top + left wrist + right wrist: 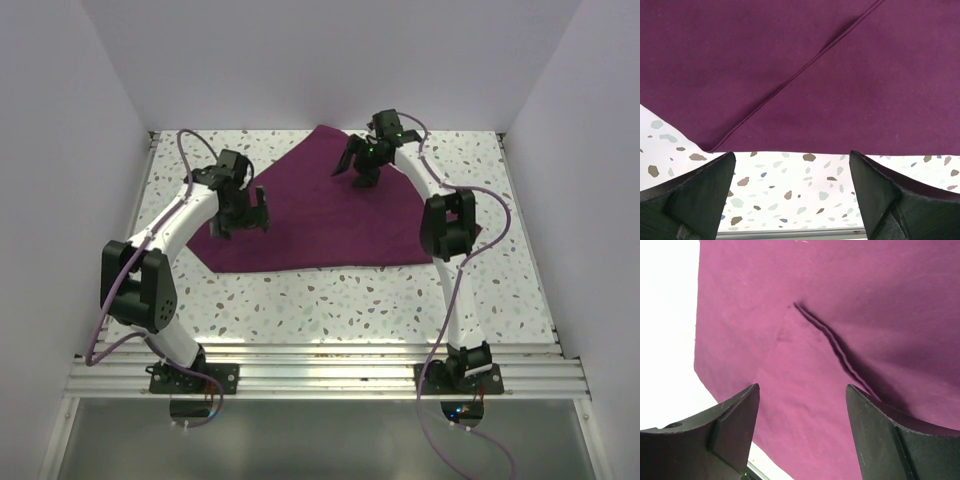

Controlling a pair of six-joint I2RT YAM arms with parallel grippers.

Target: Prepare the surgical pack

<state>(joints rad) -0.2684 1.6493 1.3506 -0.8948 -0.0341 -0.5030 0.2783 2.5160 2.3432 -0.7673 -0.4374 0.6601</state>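
Note:
The surgical pack's dark purple cloth (320,215) lies flat on the speckled table, one corner pointing to the far wall. A folded layer's hemmed edge runs diagonally across the cloth (790,65) in the left wrist view. The right wrist view shows a raised crease in the cloth (840,300). My left gripper (240,222) hovers at the cloth's left edge, open, with only table between its fingers (791,154). My right gripper (355,172) hangs over the far part of the cloth, open and holding nothing (802,386).
The speckled tabletop (330,300) is boxed in by white walls on the left, right and far sides. An aluminium rail (320,365) runs along the near edge, where both arm bases are bolted. Purple cables trail from each arm.

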